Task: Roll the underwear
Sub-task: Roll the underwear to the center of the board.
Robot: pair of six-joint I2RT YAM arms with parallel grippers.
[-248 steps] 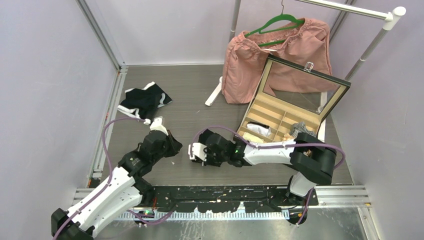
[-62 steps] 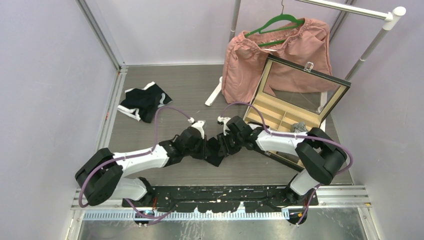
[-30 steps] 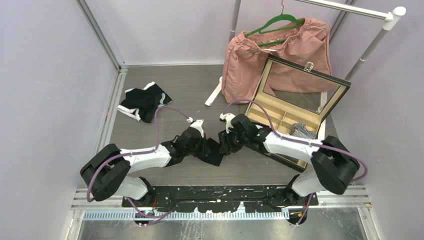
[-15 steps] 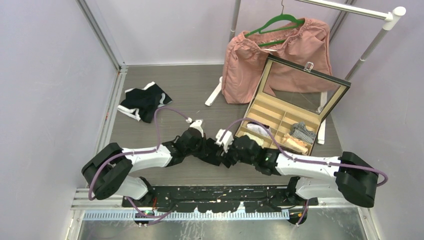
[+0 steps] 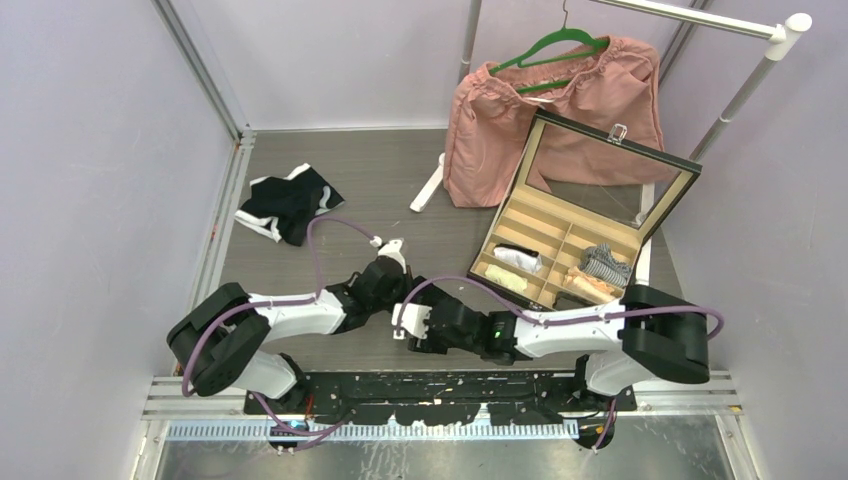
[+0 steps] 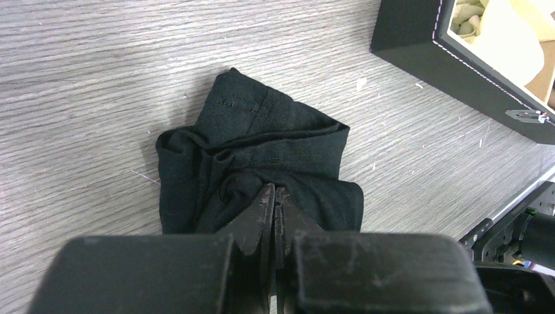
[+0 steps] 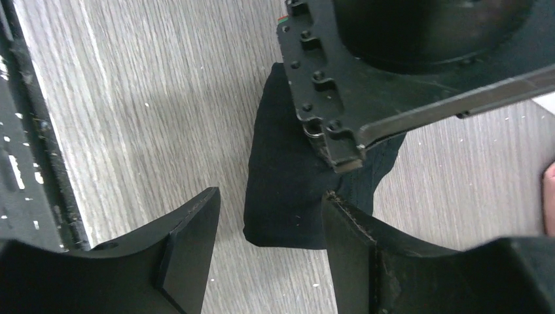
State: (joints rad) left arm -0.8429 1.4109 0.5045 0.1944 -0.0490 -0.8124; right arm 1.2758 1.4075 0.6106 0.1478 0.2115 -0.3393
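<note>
A folded black underwear point(image 6: 258, 154) lies bunched on the grey wood-grain table. My left gripper point(image 6: 273, 191) is shut, its tips pinching a fold at the bundle's near side. In the right wrist view the same underwear point(image 7: 288, 183) lies just ahead of my right gripper point(image 7: 269, 196), which is open with one finger point(image 7: 190, 229) on the bare table and the other point(image 7: 357, 239) against the cloth's edge. From above, the left gripper point(image 5: 393, 292) and right gripper point(image 5: 403, 322) meet near the table's front and hide the bundle. More black and white underwear point(image 5: 288, 203) lies in a heap at the far left.
An open black compartment box point(image 5: 570, 240) holding rolled items stands at the right. A pink garment point(image 5: 560, 100) on a green hanger hangs from the white rack point(image 5: 740, 90) behind it. The black front rail point(image 7: 39, 131) runs close beside the right gripper.
The right arm has just swung from the bundle's right side round to the near side, low along the front edge, and its jaws have opened wider. The left gripper stays shut.
</note>
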